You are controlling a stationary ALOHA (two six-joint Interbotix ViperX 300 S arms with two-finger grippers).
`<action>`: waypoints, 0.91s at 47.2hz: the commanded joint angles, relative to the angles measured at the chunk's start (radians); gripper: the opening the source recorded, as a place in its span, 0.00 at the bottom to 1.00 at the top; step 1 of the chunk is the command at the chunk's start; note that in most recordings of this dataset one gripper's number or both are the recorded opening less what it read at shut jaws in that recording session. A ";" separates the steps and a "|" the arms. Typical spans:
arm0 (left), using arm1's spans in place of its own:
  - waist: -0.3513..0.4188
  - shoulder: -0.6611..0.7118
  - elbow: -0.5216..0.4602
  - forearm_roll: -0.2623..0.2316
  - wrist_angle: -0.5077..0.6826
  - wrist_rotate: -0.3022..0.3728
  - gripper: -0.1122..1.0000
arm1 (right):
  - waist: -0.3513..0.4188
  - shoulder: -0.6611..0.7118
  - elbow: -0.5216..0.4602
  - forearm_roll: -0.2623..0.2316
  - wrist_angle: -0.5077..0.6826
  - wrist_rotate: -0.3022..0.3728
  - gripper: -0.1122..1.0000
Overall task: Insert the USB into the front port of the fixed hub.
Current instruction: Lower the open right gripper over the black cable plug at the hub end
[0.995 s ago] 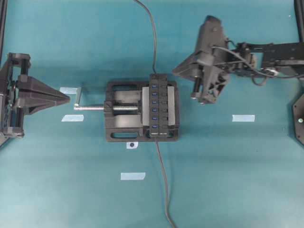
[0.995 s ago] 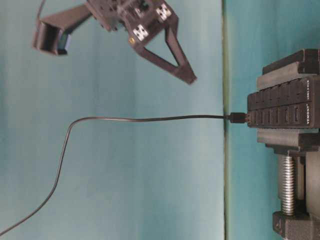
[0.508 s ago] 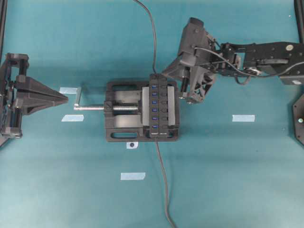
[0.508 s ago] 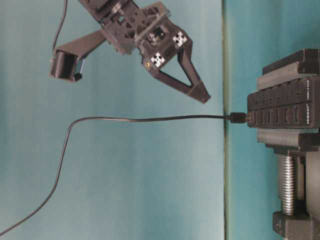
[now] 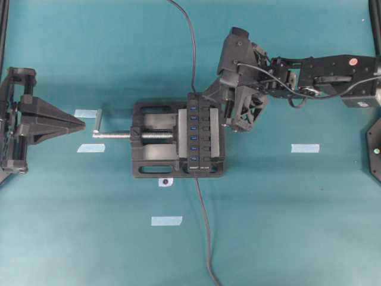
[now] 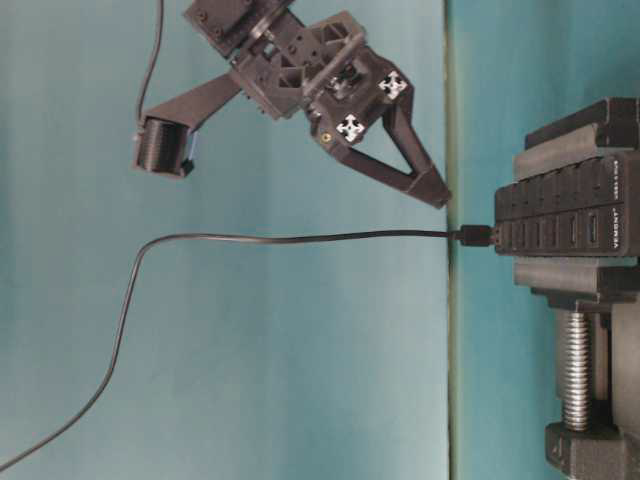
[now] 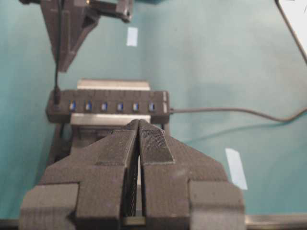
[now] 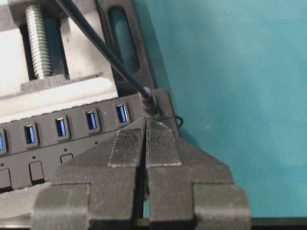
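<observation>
My right hand [image 5: 209, 94] hung with its fingers pressed together on nothing, its tip just above the far end of the fixed hub [image 5: 199, 132], right beside the USB [image 8: 149, 103]. In my right wrist view the fingertips [image 8: 128, 142] met just in front of that plug, which sat in the end port of the hub next to the row of blue ports [image 8: 61, 127]. From the USB its thin black cable [image 6: 250, 238] ran away across the teal surface [image 5: 286, 208] and curved off toward the edge. The hub lay clamped in the black screw vise [image 5: 156, 139], with a greyer cable [image 5: 204, 226] leaving its labelled end. My left hand [image 5: 83, 124] was closed too, empty, well apart from the vise near its crank handle [image 5: 98, 119]. Strips of pale tape [image 5: 166, 221] lay on the surface.
</observation>
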State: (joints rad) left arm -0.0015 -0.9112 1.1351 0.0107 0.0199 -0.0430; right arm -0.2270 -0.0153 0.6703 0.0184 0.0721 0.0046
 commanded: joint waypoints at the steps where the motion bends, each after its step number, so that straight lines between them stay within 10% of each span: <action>1: -0.002 0.002 -0.014 0.003 -0.003 -0.002 0.10 | -0.002 -0.012 -0.025 0.000 -0.003 -0.012 0.07; 18: 0.000 0.003 -0.014 0.003 -0.003 -0.002 0.10 | -0.002 -0.005 -0.058 -0.002 0.020 -0.032 0.23; 32: -0.002 0.003 -0.014 0.003 -0.003 -0.002 0.10 | -0.002 0.028 -0.084 0.000 0.043 -0.046 0.88; 43: -0.002 -0.008 -0.009 0.003 -0.003 -0.002 0.10 | -0.005 0.052 -0.104 -0.002 0.041 -0.054 0.82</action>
State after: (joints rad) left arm -0.0015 -0.9173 1.1367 0.0107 0.0215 -0.0430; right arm -0.2286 0.0445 0.5921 0.0199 0.1197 -0.0353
